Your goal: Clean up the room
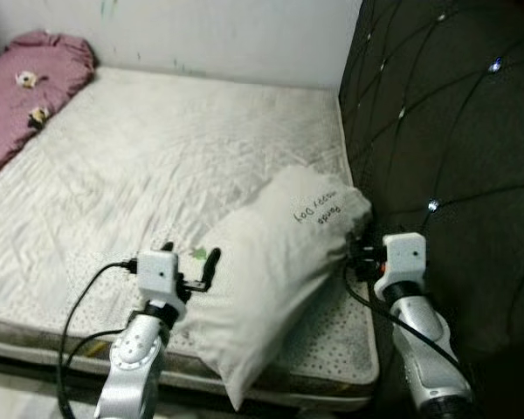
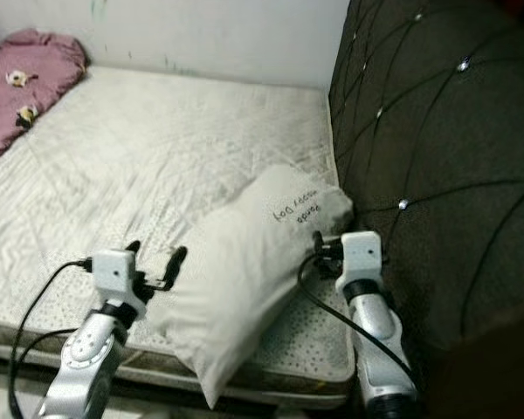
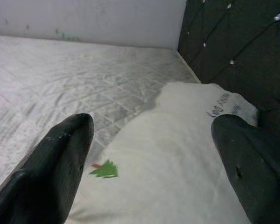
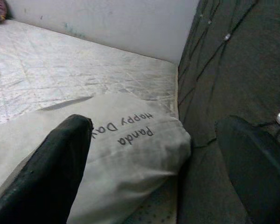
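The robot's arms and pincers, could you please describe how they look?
Both arms are silver, jointed metal, each ending in a white boxy wrist block. A black cable loops out from each arm. The left pincer and right pincer each have two long, matte black, rounded fingers.

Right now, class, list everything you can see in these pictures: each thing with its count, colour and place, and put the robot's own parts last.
pillow: one, white with dark writing and a small green tree print, on the mattress's near corner beside the headboard, its lower end over the front edge.
mattress: one, white quilted, across the middle of the scene.
blanket: one, pink with small flower shapes, bunched at the mattress's far left.
headboard: one, dark tufted with shiny studs, along the right.
wall: one, white, behind the mattress.
left gripper: one, black fingers open, at the pillow's left side.
right gripper: one, black fingers open, between pillow and headboard.
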